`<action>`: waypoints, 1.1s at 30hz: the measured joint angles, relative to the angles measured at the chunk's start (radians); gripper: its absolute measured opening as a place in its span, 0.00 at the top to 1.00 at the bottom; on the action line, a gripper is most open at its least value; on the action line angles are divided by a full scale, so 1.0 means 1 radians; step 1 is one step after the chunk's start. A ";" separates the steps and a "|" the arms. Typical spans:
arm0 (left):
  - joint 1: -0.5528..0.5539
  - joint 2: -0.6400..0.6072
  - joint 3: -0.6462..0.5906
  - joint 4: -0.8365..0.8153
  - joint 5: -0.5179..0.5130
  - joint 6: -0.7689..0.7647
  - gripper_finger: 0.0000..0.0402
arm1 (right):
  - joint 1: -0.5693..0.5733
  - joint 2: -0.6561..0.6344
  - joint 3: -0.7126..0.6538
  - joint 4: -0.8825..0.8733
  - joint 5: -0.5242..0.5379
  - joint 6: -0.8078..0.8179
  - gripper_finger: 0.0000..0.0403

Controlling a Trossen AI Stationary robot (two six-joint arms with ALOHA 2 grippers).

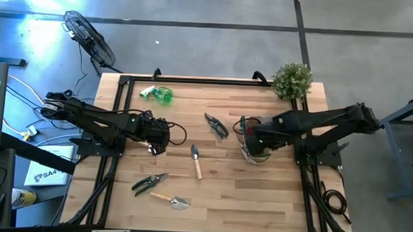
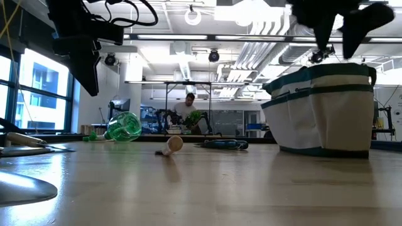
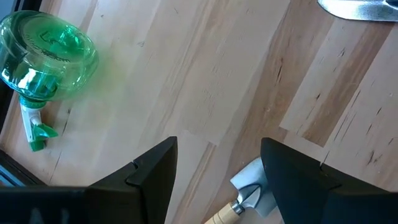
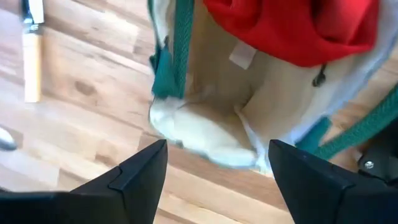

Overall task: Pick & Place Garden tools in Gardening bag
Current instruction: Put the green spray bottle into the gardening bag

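The right gripper (image 4: 214, 171) hangs open and empty just above the mouth of the gardening bag (image 1: 255, 149), which stands on the right half of the tabletop (image 1: 259, 193). A red glove (image 4: 298, 28) lies inside the bag. The left gripper (image 3: 217, 174) is open too, holding nothing, and hovers over the left-middle of the tabletop, just left of a wooden-handled trowel (image 1: 196, 161) lying near the centre. Far from it, near the far left corner, a green spray bottle (image 1: 158, 93) lies on its side. Dark-handled shears (image 1: 217, 125) rest between the centre and the bag. On the near side lie green-handled shears (image 1: 149, 183) and, just beside them, a second trowel (image 1: 170, 199). A bushy plant (image 1: 292, 80) sits at the far right corner.
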 joint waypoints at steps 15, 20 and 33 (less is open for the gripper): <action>0.057 0.000 0.012 -0.097 -0.248 0.149 0.45 | 0.668 0.031 -0.028 0.435 0.848 -0.127 0.33; 0.187 0.000 0.042 -0.198 -0.115 0.175 0.45 | 0.751 0.077 -0.028 0.540 0.935 -0.275 0.33; 0.435 0.000 0.043 -0.183 0.066 0.817 0.45 | 0.760 0.093 -0.028 0.665 0.927 -0.313 0.33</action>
